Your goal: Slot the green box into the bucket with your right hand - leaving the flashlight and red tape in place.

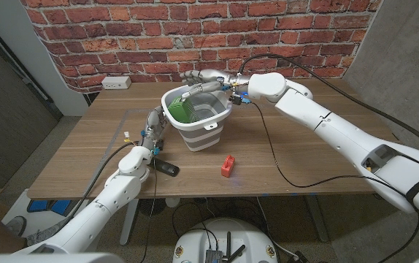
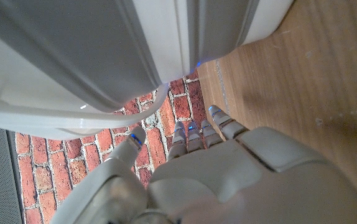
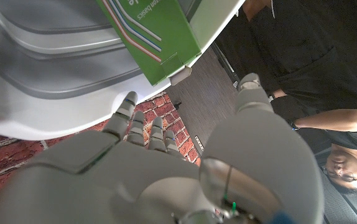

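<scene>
The green box [image 1: 179, 109] sits inside the grey-and-white bucket [image 1: 204, 135], leaning against the wall on the robot's left, its upper part level with the rim. The bucket stands near the middle of the wooden surface [image 1: 304, 153].

The right hand [image 1: 208, 80] is positioned over the far rim of the bucket, with its arm reaching in across the surface from the right. In the right wrist view, the right hand [image 3: 166, 174] has its fingers [image 3: 124, 111] spread and pointing toward the bucket wall, just short of the lower corner of the green box [image 3: 150, 34]. No finger is seen closed on the box; a narrow gap separates the fingertips from its edge. The fingers hold nothing and stand apart.

The left hand [image 1: 154, 124] is just beside the bucket's outer wall on the robot's left. In the left wrist view, the left hand [image 2: 209, 168] has its fingers [image 2: 191, 134] extended side by side, close to the bucket [image 2: 104, 56] wall. Contact with the wall cannot be determined. This hand holds nothing.

The flashlight [image 1: 167, 168] lies on the surface near the front edge, beside the left forearm. The red tape [image 1: 228, 166] rests on the surface in front of the bucket, apart from both hands.
</scene>
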